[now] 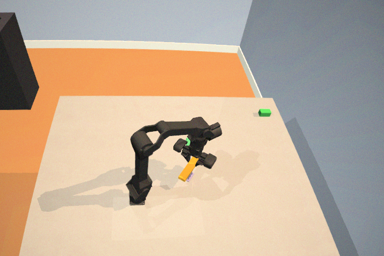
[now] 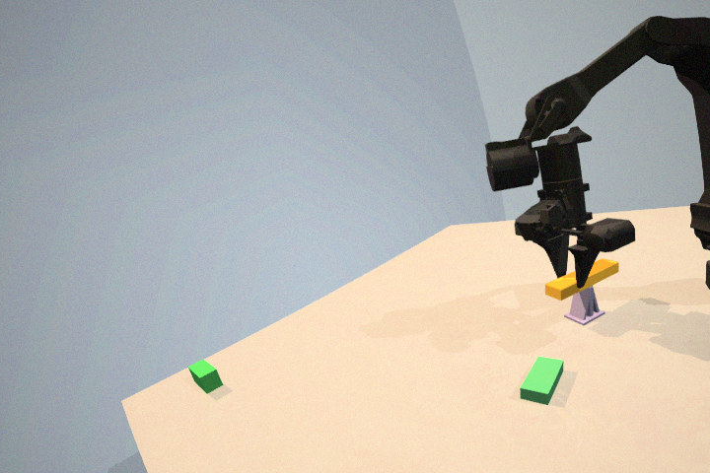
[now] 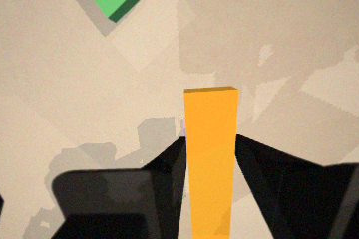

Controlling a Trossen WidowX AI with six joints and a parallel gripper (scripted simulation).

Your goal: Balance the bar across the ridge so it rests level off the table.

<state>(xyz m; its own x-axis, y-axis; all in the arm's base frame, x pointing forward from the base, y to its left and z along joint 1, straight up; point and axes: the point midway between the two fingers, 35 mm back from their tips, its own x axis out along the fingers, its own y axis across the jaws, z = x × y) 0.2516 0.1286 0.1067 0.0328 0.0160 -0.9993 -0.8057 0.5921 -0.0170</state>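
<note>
The bar (image 1: 188, 169) (image 2: 603, 271) (image 3: 211, 164) lies across the top of the ridge (image 1: 190, 177) (image 2: 582, 307) (image 3: 183, 127), clear of the tabletop (image 1: 244, 220) (image 2: 339, 390) (image 3: 33, 60); exact level cannot be told. The claw (image 1: 192, 161) (image 2: 570, 282) (image 3: 208, 140) is slightly open, its fingers flanking the bar without gripping it. Above, the arm (image 1: 141, 166) (image 2: 612, 69) arches over. One green block (image 1: 188, 141) (image 2: 542, 378) (image 3: 119, 7) lies apart from the ridge; a second block (image 1: 264, 112) (image 2: 205, 376) lies near the tabletop's edge.
</note>
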